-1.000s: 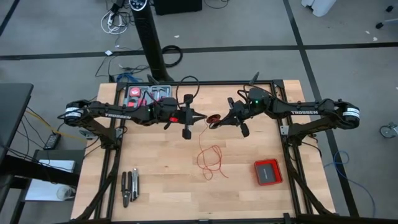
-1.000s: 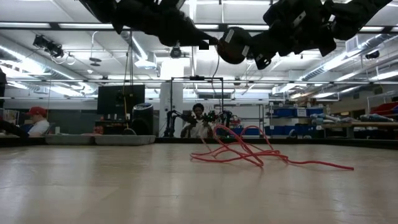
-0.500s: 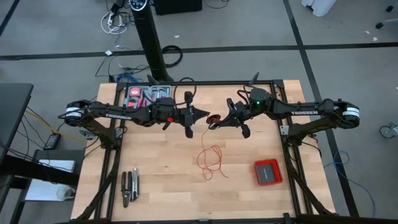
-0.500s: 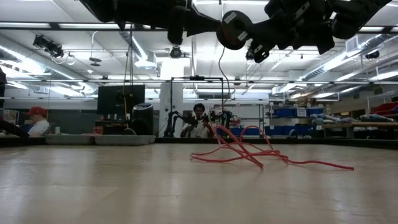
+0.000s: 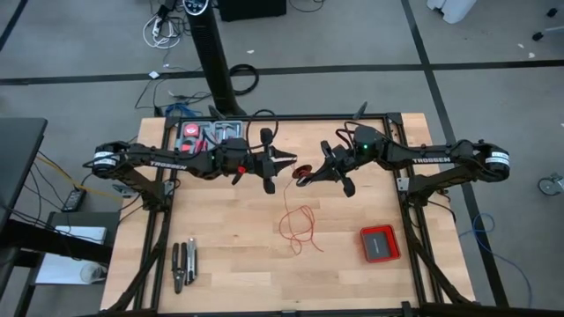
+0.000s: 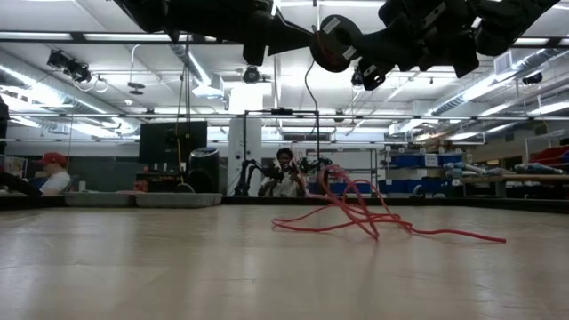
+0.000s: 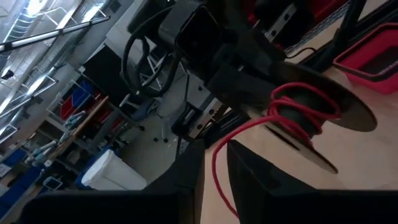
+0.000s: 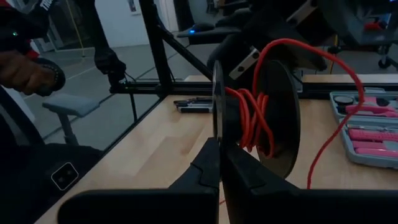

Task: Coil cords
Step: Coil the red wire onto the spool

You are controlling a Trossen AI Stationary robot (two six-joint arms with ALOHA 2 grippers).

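Thin red wire (image 5: pixel 298 227), part-wound on the small black spool (image 5: pixel 302 172) my right gripper (image 5: pixel 310 175) clamps, now runs between my left gripper's (image 5: pixel 288 159) just-loosened fingers, ready for another turn.

in the low view both arms are cut off above; the red wire (image 6: pixel 373 218) strand rising to the spool (image 6: pixel 333 43) is barely visible.

A flat red box (image 5: pixel 380 244) lay on the wooden table (image 5: pixel 229 264) toward four o'clock, pliers (image 5: pixel 183 265) toward eight o'clock, and an open tool case (image 5: pixel 210 136) with pink-handled tools sat at eleven o'clock
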